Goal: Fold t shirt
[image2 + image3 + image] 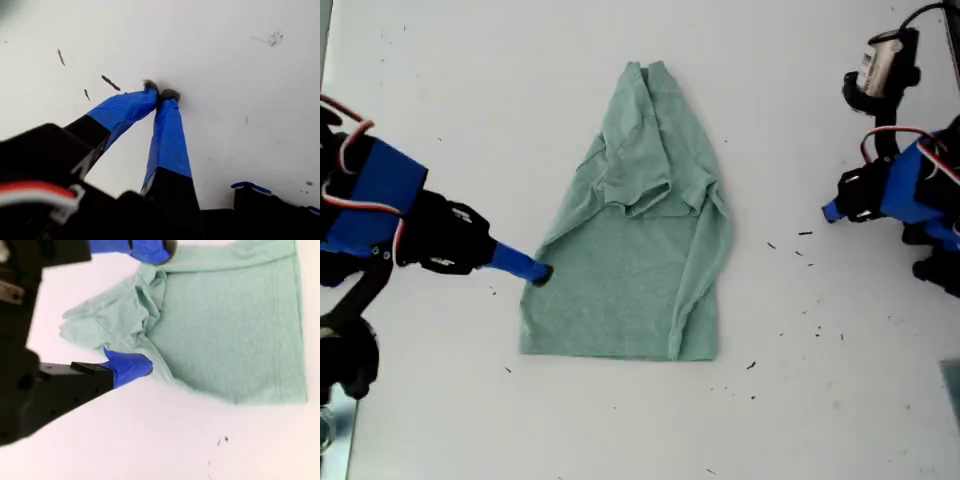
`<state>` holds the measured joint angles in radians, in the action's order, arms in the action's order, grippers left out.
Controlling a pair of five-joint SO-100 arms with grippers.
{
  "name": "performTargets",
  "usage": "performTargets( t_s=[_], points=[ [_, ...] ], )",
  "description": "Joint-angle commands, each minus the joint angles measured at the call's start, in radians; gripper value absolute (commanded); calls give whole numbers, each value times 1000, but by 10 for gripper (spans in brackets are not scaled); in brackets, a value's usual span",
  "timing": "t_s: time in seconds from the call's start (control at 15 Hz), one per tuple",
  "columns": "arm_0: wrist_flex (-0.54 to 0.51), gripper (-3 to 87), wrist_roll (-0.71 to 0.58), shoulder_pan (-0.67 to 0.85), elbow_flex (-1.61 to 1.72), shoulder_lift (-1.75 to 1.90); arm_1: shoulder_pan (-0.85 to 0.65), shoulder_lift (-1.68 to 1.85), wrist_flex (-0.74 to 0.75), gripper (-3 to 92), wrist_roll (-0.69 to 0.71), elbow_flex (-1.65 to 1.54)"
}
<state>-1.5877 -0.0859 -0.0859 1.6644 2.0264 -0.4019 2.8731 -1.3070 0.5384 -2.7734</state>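
The sage-green t shirt (620, 280) lies flat in the middle of the white table, its sleeves and sides folded inward so it narrows toward the far end. My second gripper (538, 272) comes in from the exterior view's left and touches the shirt's side edge. In the second wrist view this gripper (145, 307) is open, its blue fingers (132, 365) spread either side of the bunched edge of the t shirt (225, 330). At the exterior view's right, well away from the shirt, my first gripper (832, 211) is over bare table. It is shut (161, 92), tips together, holding nothing.
Small dark specks (804, 234) dot the table between the shirt and the first arm, and more lie nearer the front (751, 366). A black device with cables (880, 65) stands at the exterior view's upper right. The second arm's black wrist camera shows at the lower left.
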Motion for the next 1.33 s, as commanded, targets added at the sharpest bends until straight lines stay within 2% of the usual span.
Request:
performTargets(
  t_s=[0.0,0.27,0.4,0.6,0.73,0.8,0.87,0.93,1.07,1.2,1.27],
  points=[
    [63,324,78,-60,92,12,2,15,-6,24,-15,6],
    [351,310,209,-135,414,29,3,15,-8,24,-11,9],
    [431,304,276,-184,474,-25,12,14,-14,24,-15,12],
    [640,296,298,-230,511,-198,15,14,-14,24,-15,12],
    [723,256,293,-221,500,-348,23,20,-15,24,-25,8],
    [746,172,291,-215,499,-391,29,20,-15,24,-26,6],
    [749,34,293,-207,488,-425,32,25,-17,24,-29,5],
    [770,-1,276,-201,483,-462,37,34,-18,24,-34,0],
    [752,-2,287,-196,449,-482,38,54,-20,24,-37,-6],
    [640,-2,313,-198,364,-449,40,57,-21,24,-40,-8],
    [528,-2,319,-198,288,-403,40,60,-21,24,-40,-9]
  ],
)
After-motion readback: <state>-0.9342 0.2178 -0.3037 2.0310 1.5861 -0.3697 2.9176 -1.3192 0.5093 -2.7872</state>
